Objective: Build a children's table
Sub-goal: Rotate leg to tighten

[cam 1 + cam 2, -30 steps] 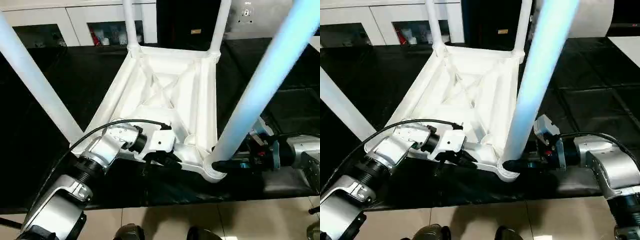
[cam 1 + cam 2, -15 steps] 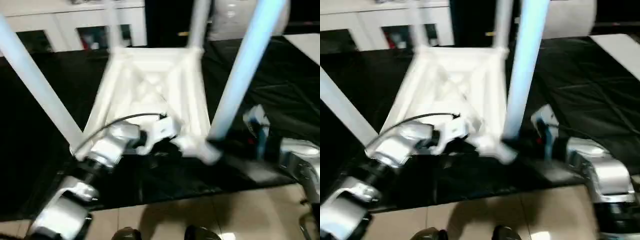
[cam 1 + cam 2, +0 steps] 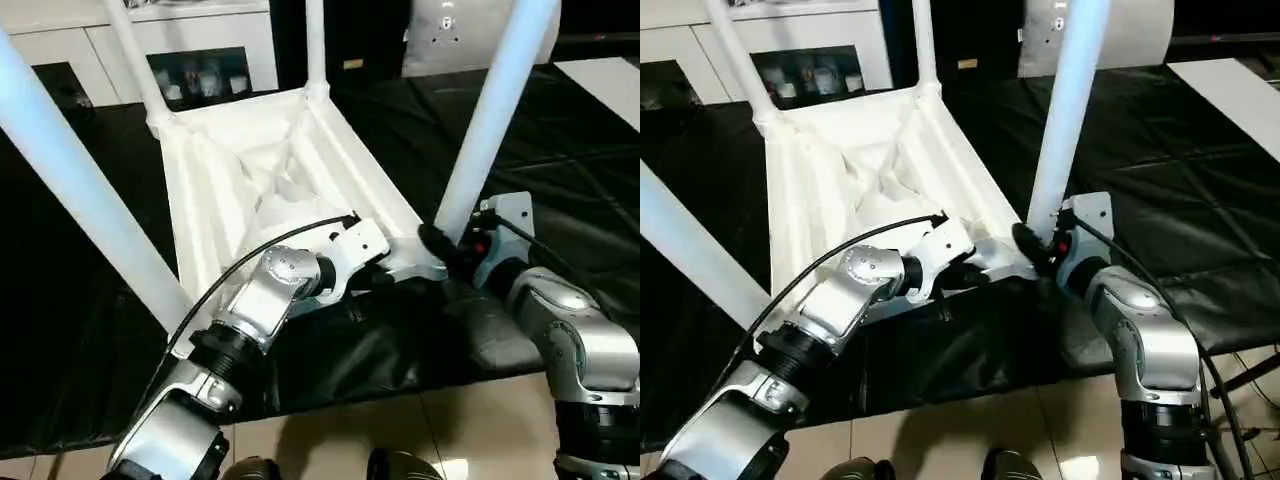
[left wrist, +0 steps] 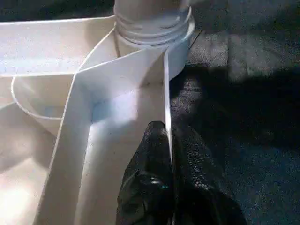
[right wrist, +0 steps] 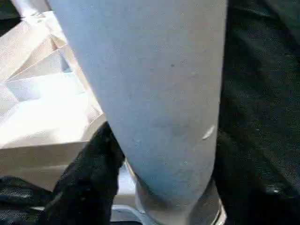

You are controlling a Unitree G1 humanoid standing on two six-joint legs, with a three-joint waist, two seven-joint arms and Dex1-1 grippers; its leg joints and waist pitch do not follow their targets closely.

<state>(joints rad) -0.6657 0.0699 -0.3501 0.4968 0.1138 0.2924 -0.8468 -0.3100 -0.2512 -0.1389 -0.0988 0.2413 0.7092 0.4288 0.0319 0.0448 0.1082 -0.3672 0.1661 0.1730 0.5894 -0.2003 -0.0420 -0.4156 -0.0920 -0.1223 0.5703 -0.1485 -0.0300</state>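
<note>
The children's table (image 3: 200, 225) lies upside down on the black worktable, ribbed underside up, with four white legs standing in its corner sockets. My left gripper (image 3: 385, 272) is shut on the thin wall of the top's rim (image 4: 165, 84), just short of the near right corner socket (image 4: 152, 26). At that corner my right gripper (image 3: 440, 240) is closed around the base of the near right leg (image 3: 485, 120). One black finger (image 5: 89, 173) lies against that leg (image 5: 159, 93); the other is hidden behind it. The near left leg (image 3: 80, 200) slants up past my left forearm.
The black-covered worktable (image 3: 560, 150) runs out to both sides, and its front edge lies just below my forearms, above the tiled floor (image 3: 400, 430). White cabinets (image 3: 200, 40) stand behind it. A white panel (image 3: 1140, 30) stands at the back right.
The table has swung round on the worktable, its far end now further left. Both grippers have moved with the near right corner. The head view has shifted too.
</note>
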